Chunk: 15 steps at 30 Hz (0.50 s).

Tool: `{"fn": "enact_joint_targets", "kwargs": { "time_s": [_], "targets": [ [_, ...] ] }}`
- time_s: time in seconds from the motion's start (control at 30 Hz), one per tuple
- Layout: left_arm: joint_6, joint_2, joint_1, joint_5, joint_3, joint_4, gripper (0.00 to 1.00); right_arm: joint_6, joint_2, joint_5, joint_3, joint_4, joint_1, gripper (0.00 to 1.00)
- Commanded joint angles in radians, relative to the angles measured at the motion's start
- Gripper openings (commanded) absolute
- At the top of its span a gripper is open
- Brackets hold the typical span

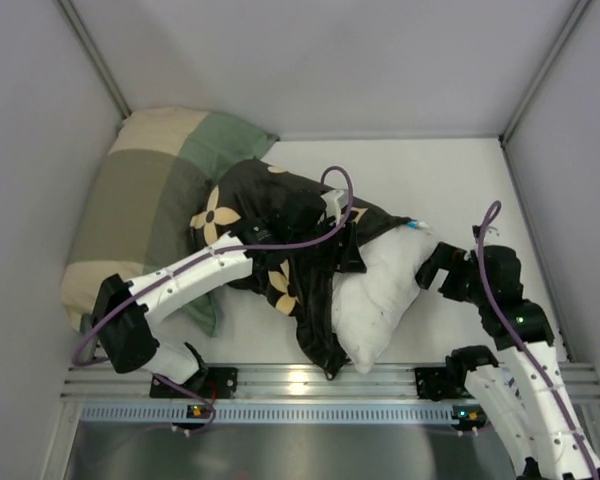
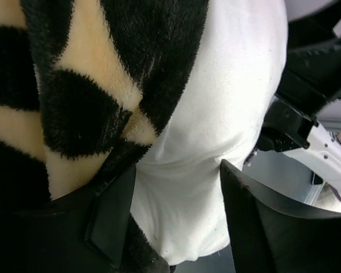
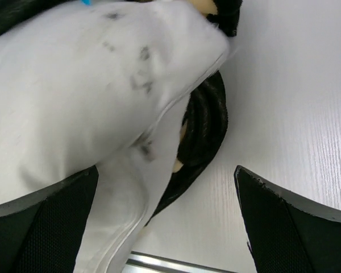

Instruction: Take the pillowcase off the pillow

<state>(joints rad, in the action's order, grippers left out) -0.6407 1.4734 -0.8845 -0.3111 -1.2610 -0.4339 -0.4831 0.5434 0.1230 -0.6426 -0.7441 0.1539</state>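
The black pillowcase [image 1: 270, 200] with tan flowers lies crumpled mid-table, still over the far part of the white pillow [image 1: 375, 300], whose near right part sticks out bare. My left gripper [image 1: 348, 255] reaches over the pillowcase. In the left wrist view it [image 2: 176, 210] is open, with bare pillow [image 2: 227, 85] between the jaws and the pillowcase [image 2: 79, 119] against the left finger [image 2: 111, 216]. My right gripper [image 1: 427, 268] sits at the pillow's right edge. In the right wrist view it [image 3: 167, 222] is wide open, with a pillow corner [image 3: 91, 96] and a pillowcase edge [image 3: 207, 125] ahead of it.
A green, beige and olive patchwork pillow [image 1: 150, 190] lies at the far left against the wall. A metal rail [image 1: 300, 380] runs along the near edge. Grey walls close in the left, right and back. Bare white table [image 1: 450, 190] shows at the far right.
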Motion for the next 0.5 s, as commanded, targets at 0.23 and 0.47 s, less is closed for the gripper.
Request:
{"fn": "enact_joint_targets", "kwargs": {
  "time_s": [0.23, 0.47],
  "targets": [
    [-0.085, -0.448, -0.059, 0.34, 0.075, -0.049, 0.89, -0.123, -0.172, 0.249, -0.082, -0.101, 0.003, 0.99],
    [-0.252, -0.685, -0.094, 0.316, 0.336, -0.049, 0.89, -0.225, -0.273, 0.435, 0.041, -0.009, 0.003, 0.99]
  ]
}}
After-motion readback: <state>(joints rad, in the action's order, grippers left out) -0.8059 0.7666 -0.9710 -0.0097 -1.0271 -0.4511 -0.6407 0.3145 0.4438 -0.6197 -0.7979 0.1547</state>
